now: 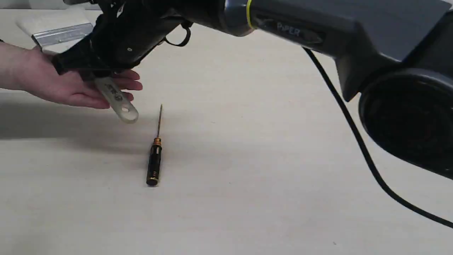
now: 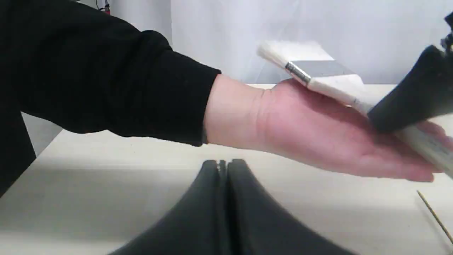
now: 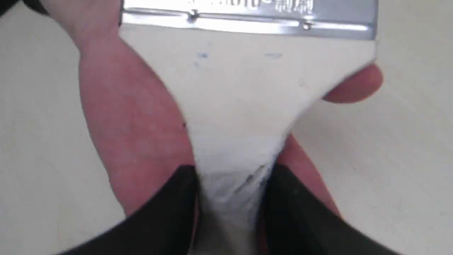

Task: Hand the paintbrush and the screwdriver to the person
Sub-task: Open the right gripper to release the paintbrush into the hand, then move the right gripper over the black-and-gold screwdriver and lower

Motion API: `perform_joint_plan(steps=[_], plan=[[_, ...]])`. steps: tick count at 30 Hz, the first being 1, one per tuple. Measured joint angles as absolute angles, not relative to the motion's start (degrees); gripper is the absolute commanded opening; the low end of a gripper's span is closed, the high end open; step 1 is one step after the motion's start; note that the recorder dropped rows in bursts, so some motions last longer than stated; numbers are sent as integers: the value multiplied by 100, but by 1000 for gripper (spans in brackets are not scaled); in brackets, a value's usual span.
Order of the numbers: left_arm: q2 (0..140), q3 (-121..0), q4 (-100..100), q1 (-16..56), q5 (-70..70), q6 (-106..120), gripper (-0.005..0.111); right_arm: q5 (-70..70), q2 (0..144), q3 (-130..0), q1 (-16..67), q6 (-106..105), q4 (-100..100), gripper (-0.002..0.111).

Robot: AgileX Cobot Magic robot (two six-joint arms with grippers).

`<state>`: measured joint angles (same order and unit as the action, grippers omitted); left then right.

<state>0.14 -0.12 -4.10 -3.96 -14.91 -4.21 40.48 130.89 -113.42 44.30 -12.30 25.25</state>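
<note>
The right pincer (image 3: 230,187) clamps the wide, pale-bristled wooden paintbrush (image 3: 247,88) over the person's bare open hand (image 1: 46,83) at far left; releasing comes next, I judge, then fetching the slim black-handled screwdriver (image 1: 154,161) lying on the pale surface (image 1: 283,159). Only the left wrist view shows the left pincer (image 2: 223,168), closed, empty

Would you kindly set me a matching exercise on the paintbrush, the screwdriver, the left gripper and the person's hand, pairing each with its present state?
Things:
1. paintbrush
2. screwdriver
3. left gripper
4. person's hand

States:
A. shut, with nothing between its fingers
B. open, palm up, beneath the brush
C. lying flat on the table, nothing gripping it
D. clamped by its handle in the right gripper

Pairs: 1-D, 2-C, 3-A, 4-B
</note>
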Motion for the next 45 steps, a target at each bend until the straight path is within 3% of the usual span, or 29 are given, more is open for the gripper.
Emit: perform_joint_plan(steps=[3,6,13,24,31,45], plan=[[14,-12,-410,-396,-1491,-421,0,4135,13127,-11352,4466,-1339,2540,38],[14,-12,-410,-396,-1491,-421,0,4230,13099,-11364,4479,-1365,2569,48],[14,-12,-410,-396,-1491,-421,0,4783,12648,-11364,4479,-1116,2188,36],[14,-12,-410,-396,-1491,-421,0,6521,11763,-11386,4479,170,643,36],[14,-12,-410,-396,-1491,-421,0,6909,11761,-11386,4479,806,611,49],[14,-12,-410,-396,-1491,-421,0,6923,12642,-11386,4479,1246,683,49]])
